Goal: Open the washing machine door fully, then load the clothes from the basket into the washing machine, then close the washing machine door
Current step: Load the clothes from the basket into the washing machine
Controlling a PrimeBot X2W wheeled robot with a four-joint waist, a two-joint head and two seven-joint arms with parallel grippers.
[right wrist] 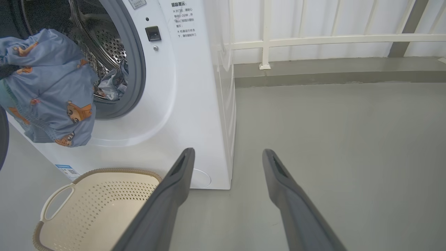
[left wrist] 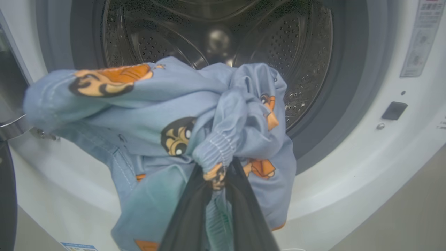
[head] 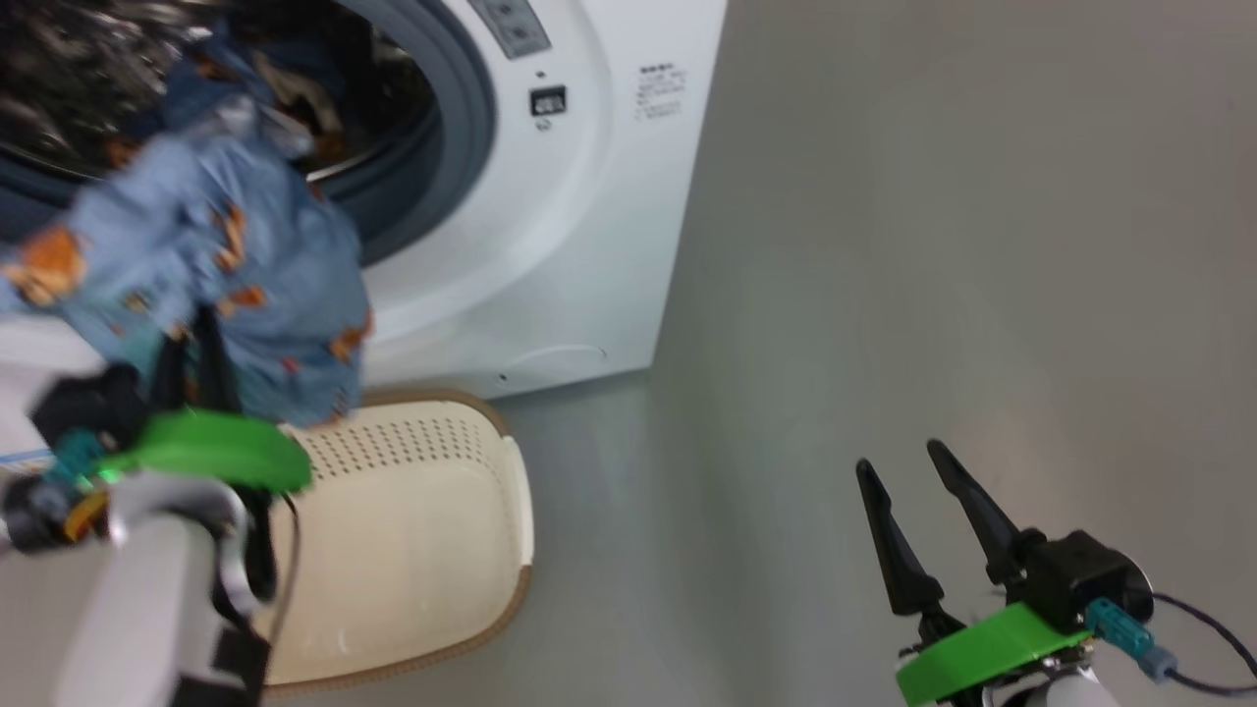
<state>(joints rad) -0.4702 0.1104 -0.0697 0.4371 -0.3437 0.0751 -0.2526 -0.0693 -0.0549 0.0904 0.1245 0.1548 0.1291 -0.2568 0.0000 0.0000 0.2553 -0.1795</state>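
Grey floor (head: 884,245), white railing (right wrist: 313,38) at the back in the right wrist view. Washing machine (head: 589,245) front open, steel drum (left wrist: 216,31) uncovered; dark rim of the washing machine door (left wrist: 6,195) swung aside at the left edge of the left wrist view. Left hand (left wrist: 218,170) clamped on the clothes (left wrist: 156,104), 2 fingers pinched together on a bunched cuff. Blue printed fabric hangs in the air in front of the lower part of the drum mouth, above the basket (head: 520,511), apart from it. 1 more blue piece (right wrist: 113,82) lies inside the drum near the gasket. Basket sits on the floor just in front of the machine, below the opening. Right hand (head: 896,454) well off to the right over bare floor, fingers wide apart, gripping nothing
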